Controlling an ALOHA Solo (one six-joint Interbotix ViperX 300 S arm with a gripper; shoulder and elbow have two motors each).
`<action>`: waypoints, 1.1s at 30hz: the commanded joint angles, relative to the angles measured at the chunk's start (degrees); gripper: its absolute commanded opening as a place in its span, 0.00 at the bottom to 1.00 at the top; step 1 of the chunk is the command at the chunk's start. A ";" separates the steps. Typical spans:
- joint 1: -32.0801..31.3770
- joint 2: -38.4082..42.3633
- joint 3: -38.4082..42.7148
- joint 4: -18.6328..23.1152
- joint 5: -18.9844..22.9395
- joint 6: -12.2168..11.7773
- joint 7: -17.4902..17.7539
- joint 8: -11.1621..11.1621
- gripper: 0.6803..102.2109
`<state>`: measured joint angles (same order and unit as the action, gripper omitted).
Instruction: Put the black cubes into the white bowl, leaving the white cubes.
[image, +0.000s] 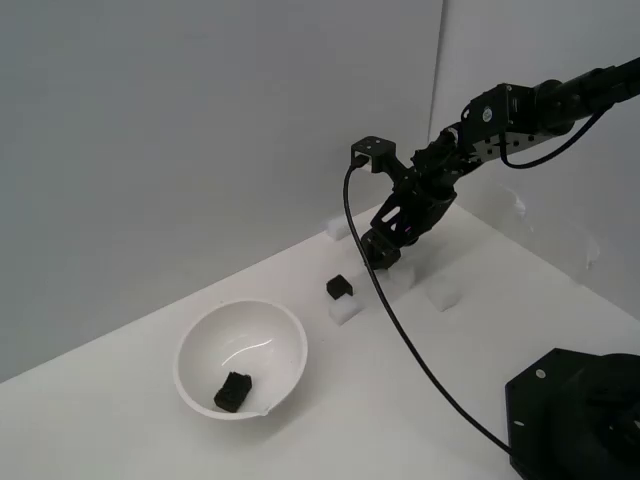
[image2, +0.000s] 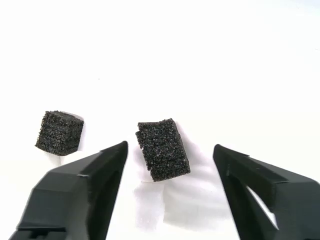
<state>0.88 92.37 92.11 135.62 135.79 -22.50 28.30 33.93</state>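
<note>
My gripper (image2: 170, 147) is open, with a black cube (image2: 162, 149) lying on the white surface between its two fingers, touching neither. A second black cube (image2: 60, 132) sits just outside one finger; in the exterior view it is the cube (image: 339, 288) just off the gripper (image: 376, 255), toward the bowl. The cube between the fingers is hidden by the gripper in that view. The white bowl (image: 290, 345) stands toward the exterior view's left and holds a third black cube (image: 232, 391). White cubes lie around the gripper: one (image: 344, 311) beside the free black cube, another (image: 441, 295) to the exterior view's right, a third (image: 337, 228) by the wall.
The grey back wall runs close behind the cubes. The arm's black base (image: 575, 415) fills the lower corner on the exterior view's right. A black cable (image: 400, 335) hangs from the wrist across the table to the base.
</note>
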 joint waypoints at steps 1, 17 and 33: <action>0.44 1.58 1.67 0.18 -0.26 -0.70 -0.18 0.44 0.66; 0.44 10.02 10.28 0.97 0.70 -0.70 2.81 0.26 0.02; -7.29 25.14 25.31 0.44 0.09 -0.70 6.42 -3.87 0.02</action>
<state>-4.66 115.31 115.05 136.58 136.76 -22.50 34.10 30.32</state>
